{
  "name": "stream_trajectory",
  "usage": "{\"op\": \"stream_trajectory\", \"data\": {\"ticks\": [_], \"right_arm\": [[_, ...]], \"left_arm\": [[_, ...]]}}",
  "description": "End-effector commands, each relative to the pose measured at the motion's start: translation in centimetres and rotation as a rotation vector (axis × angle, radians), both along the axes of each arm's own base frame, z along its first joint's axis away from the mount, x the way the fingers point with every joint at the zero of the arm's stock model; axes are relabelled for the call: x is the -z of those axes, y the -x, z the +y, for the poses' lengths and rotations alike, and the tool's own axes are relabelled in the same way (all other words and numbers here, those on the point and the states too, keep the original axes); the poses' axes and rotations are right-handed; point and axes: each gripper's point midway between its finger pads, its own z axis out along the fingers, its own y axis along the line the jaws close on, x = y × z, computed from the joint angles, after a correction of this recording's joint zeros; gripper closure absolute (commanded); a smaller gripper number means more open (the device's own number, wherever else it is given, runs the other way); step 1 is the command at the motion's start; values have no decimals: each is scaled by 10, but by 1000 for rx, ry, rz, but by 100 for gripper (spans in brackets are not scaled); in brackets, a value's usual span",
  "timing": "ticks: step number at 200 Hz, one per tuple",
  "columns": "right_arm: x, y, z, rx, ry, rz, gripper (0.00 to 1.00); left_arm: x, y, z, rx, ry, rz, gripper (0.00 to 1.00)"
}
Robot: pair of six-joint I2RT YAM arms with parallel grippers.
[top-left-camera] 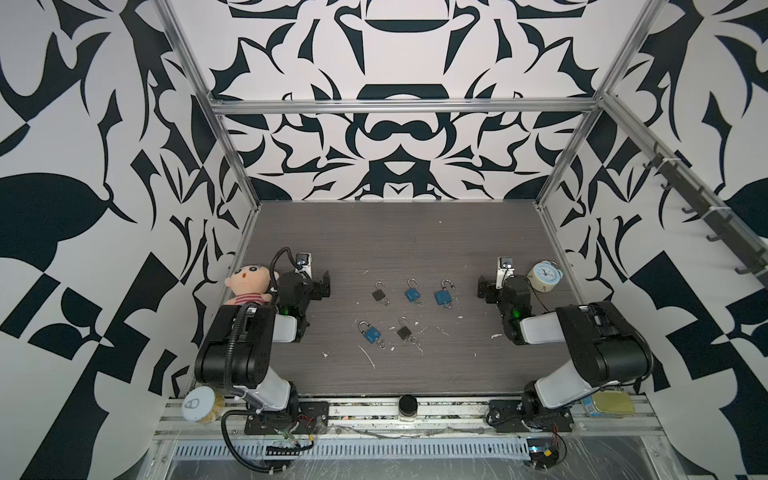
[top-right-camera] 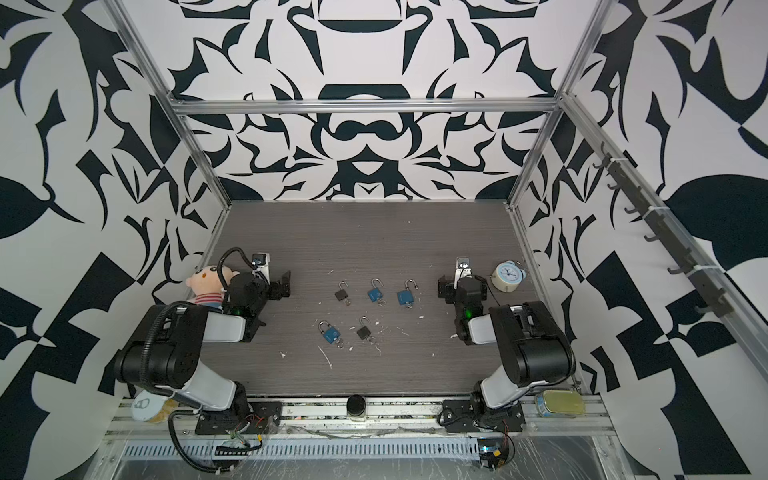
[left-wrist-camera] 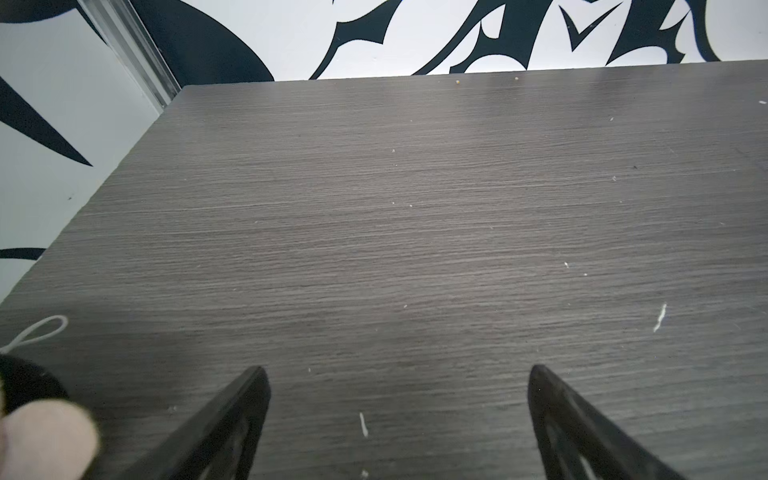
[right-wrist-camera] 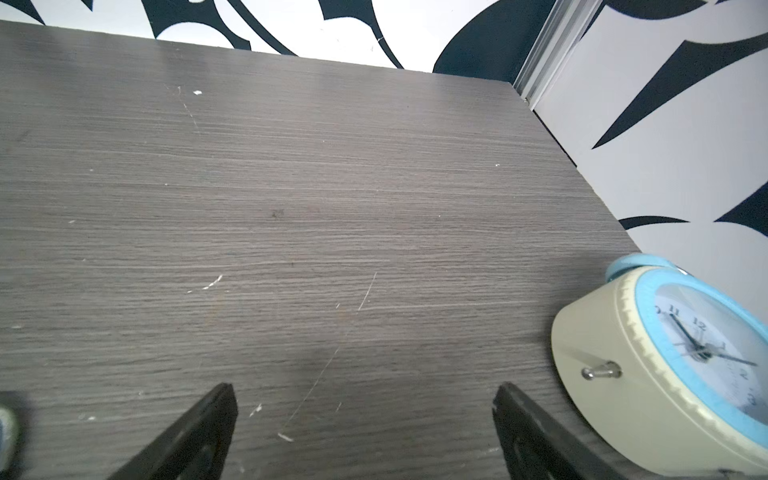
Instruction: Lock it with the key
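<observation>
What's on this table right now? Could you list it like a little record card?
Table: dark woodgrain
Far row: far black padlock, middle blue padlock, right blue padlock
Near row: near blue padlock, near black padlock
Left gripper: open, empty
Right gripper: open, empty
Sides: plush doll left, alarm clock right

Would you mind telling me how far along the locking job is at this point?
Done: nothing that shows. The blue padlocks and black padlocks lie on the table, several shackles looking open. In hand: nothing; the left gripper and right gripper are open and empty, out at the sides. Left: the whole job, picking a padlock and locking it.
</observation>
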Motion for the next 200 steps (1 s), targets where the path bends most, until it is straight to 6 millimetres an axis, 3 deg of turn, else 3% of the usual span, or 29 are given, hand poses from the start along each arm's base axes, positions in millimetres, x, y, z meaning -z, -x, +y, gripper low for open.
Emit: {"op": "stream_trajectory", "data": {"ticks": [1, 200], "right_arm": [[-18, -9, -1, 3, 4, -57, 0], [-18, -10, 1, -9, -1, -54, 0]], "left_arm": [[-11, -4, 1, -6, 11, -33, 0], [-10, -4, 0, 8, 4, -29, 3]]}}
